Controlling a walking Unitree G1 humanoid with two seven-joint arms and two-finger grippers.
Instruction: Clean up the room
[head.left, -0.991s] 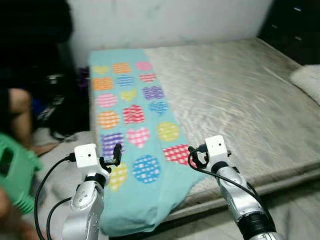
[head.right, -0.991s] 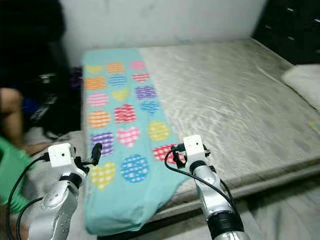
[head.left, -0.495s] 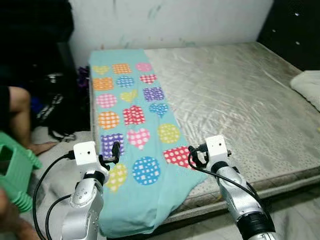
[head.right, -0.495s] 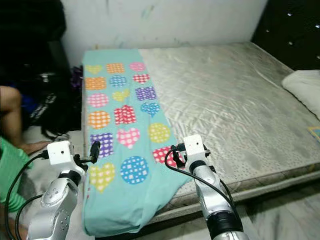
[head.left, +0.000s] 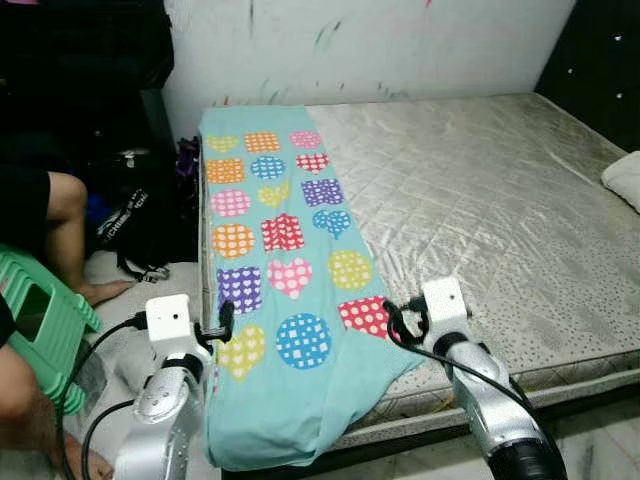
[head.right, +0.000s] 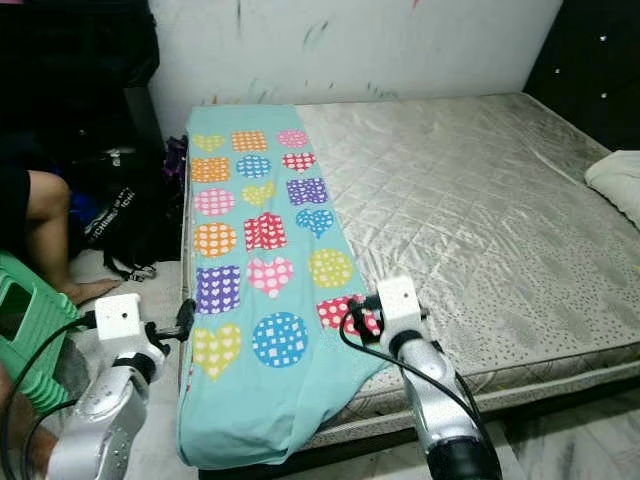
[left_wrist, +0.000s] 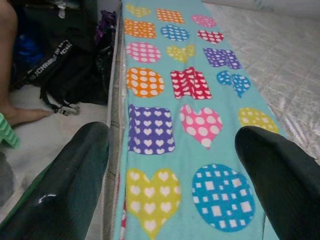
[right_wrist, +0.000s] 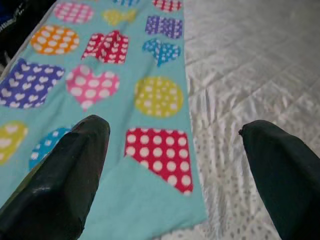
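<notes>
Both the left gripper (left_wrist: 170, 165) and right gripper (right_wrist: 175, 150) are held spread apart above the blanket (head.left: 275, 260), apparently positioned to seize its near corners at 6 o'clock of the bed (head.left: 480, 200).

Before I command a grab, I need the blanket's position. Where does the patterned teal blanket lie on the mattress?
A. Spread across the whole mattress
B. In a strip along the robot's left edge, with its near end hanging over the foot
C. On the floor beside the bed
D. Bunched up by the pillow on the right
B: the blanket runs in a long strip down the left side of the mattress, and its near end droops over the edge.
</notes>
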